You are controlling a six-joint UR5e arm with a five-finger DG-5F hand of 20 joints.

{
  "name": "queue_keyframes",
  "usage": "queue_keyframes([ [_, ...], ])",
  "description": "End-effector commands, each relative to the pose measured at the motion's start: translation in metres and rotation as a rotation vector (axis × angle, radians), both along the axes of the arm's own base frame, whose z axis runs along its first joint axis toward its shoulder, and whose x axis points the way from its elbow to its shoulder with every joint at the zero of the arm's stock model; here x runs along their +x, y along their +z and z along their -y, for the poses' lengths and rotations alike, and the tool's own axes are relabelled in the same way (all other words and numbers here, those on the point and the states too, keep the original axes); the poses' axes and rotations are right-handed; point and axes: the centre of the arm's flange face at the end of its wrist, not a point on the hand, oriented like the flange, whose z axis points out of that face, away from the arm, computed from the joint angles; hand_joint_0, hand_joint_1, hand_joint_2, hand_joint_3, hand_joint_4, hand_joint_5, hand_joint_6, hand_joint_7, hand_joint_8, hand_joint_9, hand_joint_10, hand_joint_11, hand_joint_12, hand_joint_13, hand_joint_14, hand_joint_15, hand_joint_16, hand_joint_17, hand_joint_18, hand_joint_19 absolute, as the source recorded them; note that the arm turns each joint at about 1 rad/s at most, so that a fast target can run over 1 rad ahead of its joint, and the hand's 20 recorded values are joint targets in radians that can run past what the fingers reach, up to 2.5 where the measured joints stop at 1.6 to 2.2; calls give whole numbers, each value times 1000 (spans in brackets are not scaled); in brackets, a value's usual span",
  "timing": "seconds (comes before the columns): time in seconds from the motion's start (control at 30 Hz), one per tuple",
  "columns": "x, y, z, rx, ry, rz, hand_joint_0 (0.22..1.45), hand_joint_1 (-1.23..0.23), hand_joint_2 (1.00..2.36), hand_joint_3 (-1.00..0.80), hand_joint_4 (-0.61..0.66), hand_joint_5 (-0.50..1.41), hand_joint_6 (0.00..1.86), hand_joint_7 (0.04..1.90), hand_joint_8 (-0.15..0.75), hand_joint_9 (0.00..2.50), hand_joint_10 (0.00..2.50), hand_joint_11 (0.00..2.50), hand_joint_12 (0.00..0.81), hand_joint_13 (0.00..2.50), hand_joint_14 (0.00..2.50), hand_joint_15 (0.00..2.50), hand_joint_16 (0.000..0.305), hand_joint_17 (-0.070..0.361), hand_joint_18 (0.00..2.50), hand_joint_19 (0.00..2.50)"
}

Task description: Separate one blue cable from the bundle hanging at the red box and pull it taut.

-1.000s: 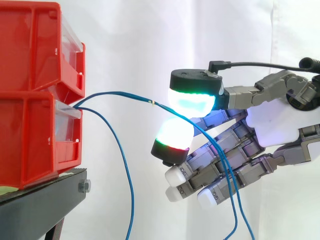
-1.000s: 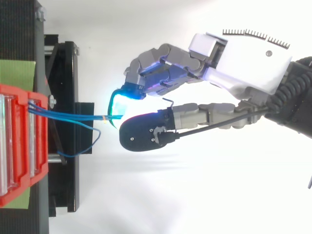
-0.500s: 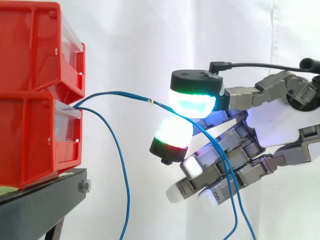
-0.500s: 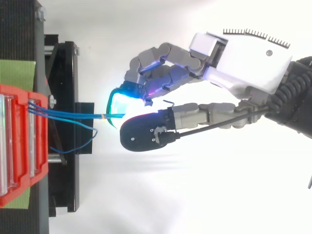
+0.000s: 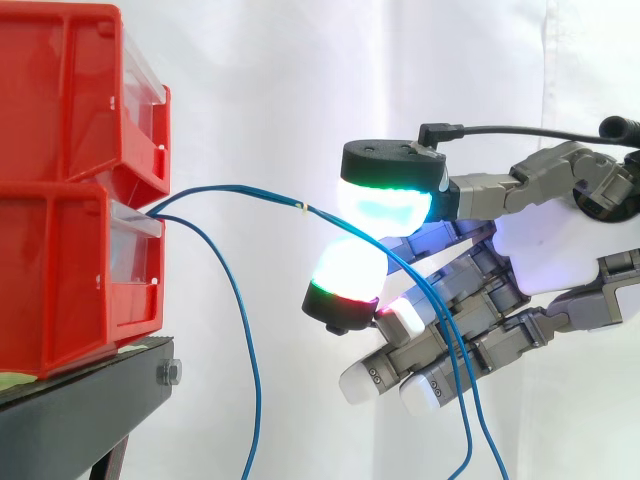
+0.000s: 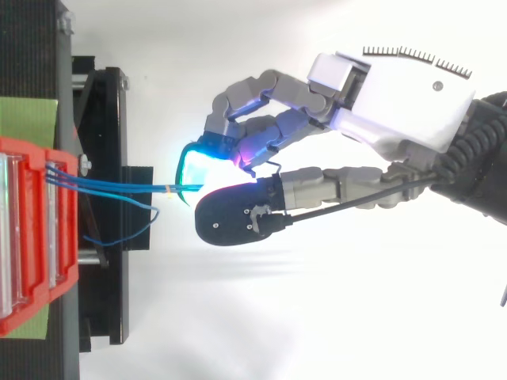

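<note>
Two stacked red plastic bins [image 5: 60, 270] sit at the left on a black metal stand [image 5: 80, 400] that serves as the bench, in front of a white curtain [image 5: 260, 90]. A bundle of thin blue cables [image 5: 250, 189] comes out of the gap between the upper and lower bin and arcs gently rightward to the robot's hand [image 5: 560, 250], which reaches in from the right. The hand is partly closed for a pinch. A thick pad glowing cyan and green [image 5: 385, 205] sits above and a pad glowing white with a red rim [image 5: 348, 272] sits below, and the blue strands pass between the two. The other fingers are curled beneath them. A small yellow mark [image 5: 304, 206] on the cables lies just short of the pads, on the bin side. Past the pads the strands run down across the curled fingers and out of the bottom of the side view. One loose blue strand [image 5: 245, 340] leaves the bundle near the bins and droops in a long slack curve between the stand and the hand. From above, the cables [image 6: 111, 187] run almost straight from the bins [image 6: 32, 237] to the pads, while the loose strand [image 6: 119, 235] loops off to one side over the stand [image 6: 103, 119].
</note>
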Motion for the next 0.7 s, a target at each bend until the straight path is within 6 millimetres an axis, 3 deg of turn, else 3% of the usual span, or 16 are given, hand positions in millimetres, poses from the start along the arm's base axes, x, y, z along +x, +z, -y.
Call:
queue_keyframes([
  [0.0,0,0,0,0,0,-1,678,-663,1003,-473,144,-240,868,915,290,925,16,1187,212,597,12,348,32,71,606,462],
  [0.23,0,0,0,5,0,2,696,-704,1015,-354,122,-243,880,923,291,907,16,1182,217,570,12,338,32,72,578,445],
  [0.67,-1,4,-1,67,3,-4,780,-815,1000,-500,133,-242,876,897,275,911,17,1257,226,604,13,347,33,74,583,423],
])
